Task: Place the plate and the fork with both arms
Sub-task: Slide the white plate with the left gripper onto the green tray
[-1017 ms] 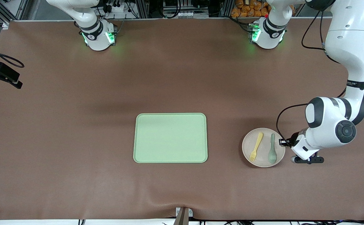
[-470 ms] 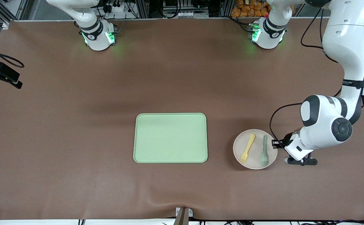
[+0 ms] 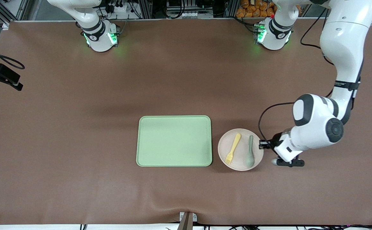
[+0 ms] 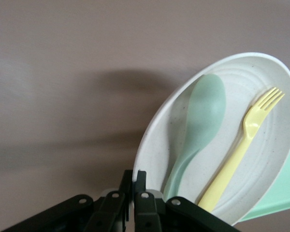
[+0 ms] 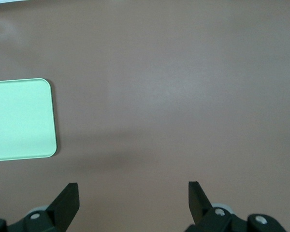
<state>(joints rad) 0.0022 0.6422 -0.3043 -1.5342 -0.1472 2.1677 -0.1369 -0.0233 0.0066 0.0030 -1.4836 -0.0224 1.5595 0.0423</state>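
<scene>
The left gripper [image 3: 264, 144] pinches the rim of the round pale pink plate [image 3: 240, 149] at the edge toward the left arm's end of the table. A rim grip lets it carry the plate flat, so nothing slides off. The small yellow plastic fork [image 3: 233, 148] and a grey-green spoon [image 3: 250, 156] lie side by side on the plate. The plate is just beside the light-green rectangular tray [image 3: 174, 141], toward the left arm's end, probably heading onto it. The right gripper [image 5: 133, 203] waits over the bare brown table [image 3: 77, 95] with its fingers spread wide, holding nothing. I think it will take the fork later.
</scene>
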